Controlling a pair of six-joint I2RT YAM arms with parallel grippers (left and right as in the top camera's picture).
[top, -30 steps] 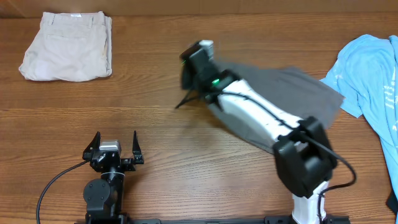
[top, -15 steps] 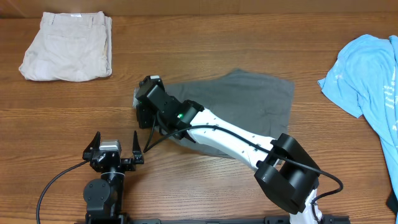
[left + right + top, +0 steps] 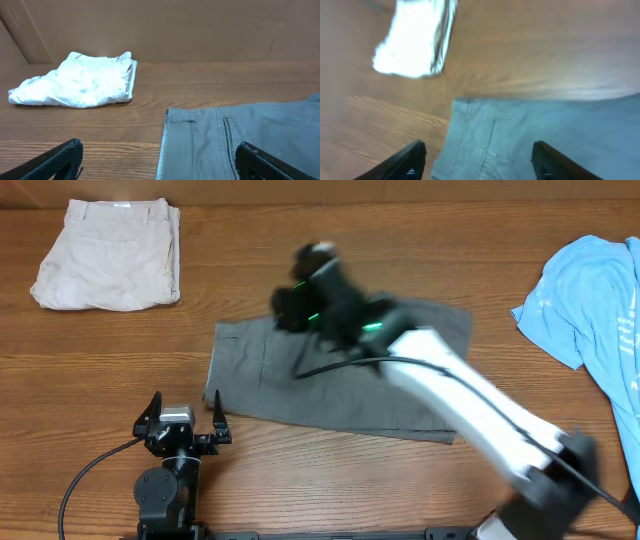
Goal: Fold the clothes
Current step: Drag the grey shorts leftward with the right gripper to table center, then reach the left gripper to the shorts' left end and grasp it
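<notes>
The grey shorts (image 3: 330, 385) lie flat in the middle of the table, waistband edge toward the left. Blurred with motion, my right gripper (image 3: 298, 292) hovers over their far left part. In the right wrist view its fingers (image 3: 405, 162) stand wide apart and open above the grey shorts (image 3: 530, 135), with nothing between them. Near the table's front edge my left gripper (image 3: 185, 418) rests open just off the shorts' near left corner. In the left wrist view the grey shorts (image 3: 240, 135) lie ahead between the spread fingers (image 3: 55, 160).
A folded white cloth lies at the far left, also in both wrist views as a white cloth. A crumpled light-blue T-shirt (image 3: 600, 310) lies at the right edge. Bare wood surrounds the grey shorts.
My right gripper pulled the grey shorts' edge leftward, then opened and let go, and has lifted back toward the far side. The shorts now lie spread flat. The left arm has not moved.
</notes>
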